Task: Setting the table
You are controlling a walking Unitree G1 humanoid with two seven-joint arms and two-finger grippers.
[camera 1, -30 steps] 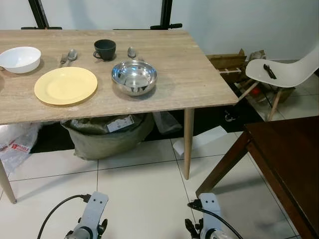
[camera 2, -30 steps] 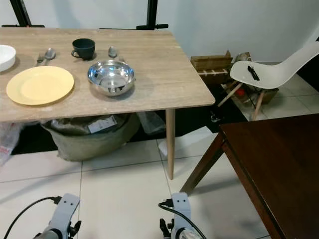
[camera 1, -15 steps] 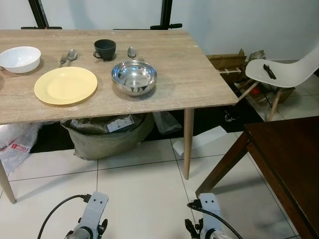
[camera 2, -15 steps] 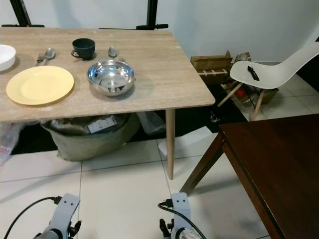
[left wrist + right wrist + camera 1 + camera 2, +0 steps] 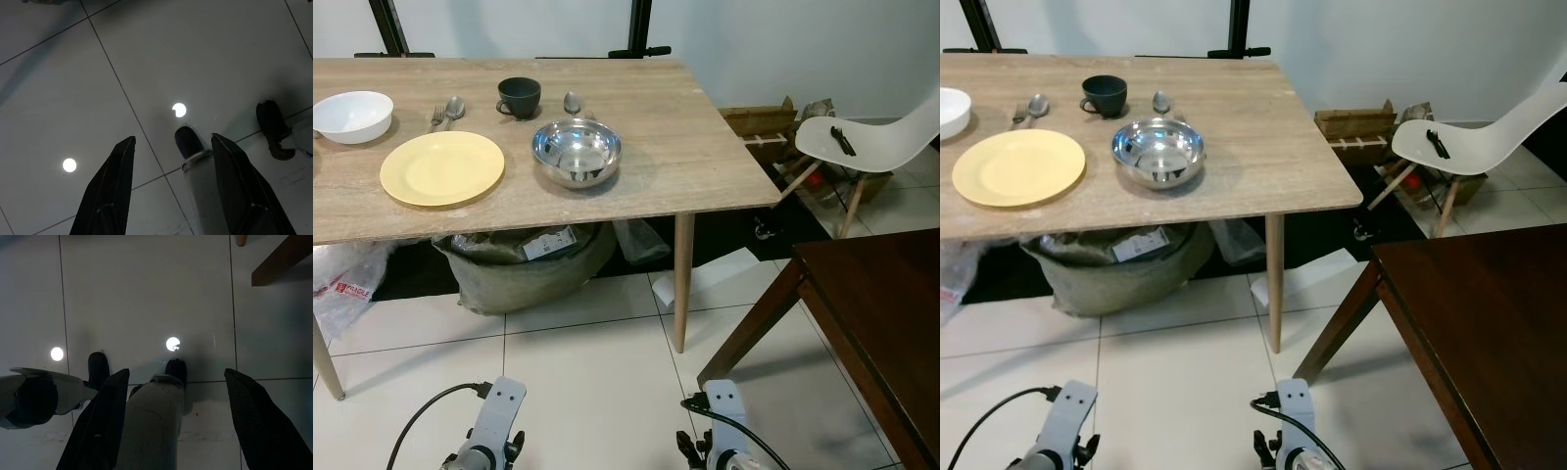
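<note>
On the light wooden table [image 5: 685,147] lie a yellow plate [image 5: 441,167], a shiny steel bowl [image 5: 577,151], a dark cup [image 5: 519,96] and a white bowl [image 5: 353,115]. A fork and spoon [image 5: 447,111] rest behind the plate, and another spoon [image 5: 572,102] sits behind the steel bowl. Both arms hang idle low over the tiled floor. My left gripper [image 5: 172,147] is open over the tiles, with nothing between its black fingers [image 5: 112,191]. My right gripper [image 5: 175,379] is open too, above my own leg and feet.
A dark wooden table [image 5: 891,313] stands close at the right. A white chair [image 5: 871,137] with a small black item on its seat is at the far right. A grey sack [image 5: 524,264] and a plastic bag [image 5: 347,289] lie under the light table. Cardboard boxes [image 5: 759,122] sit behind.
</note>
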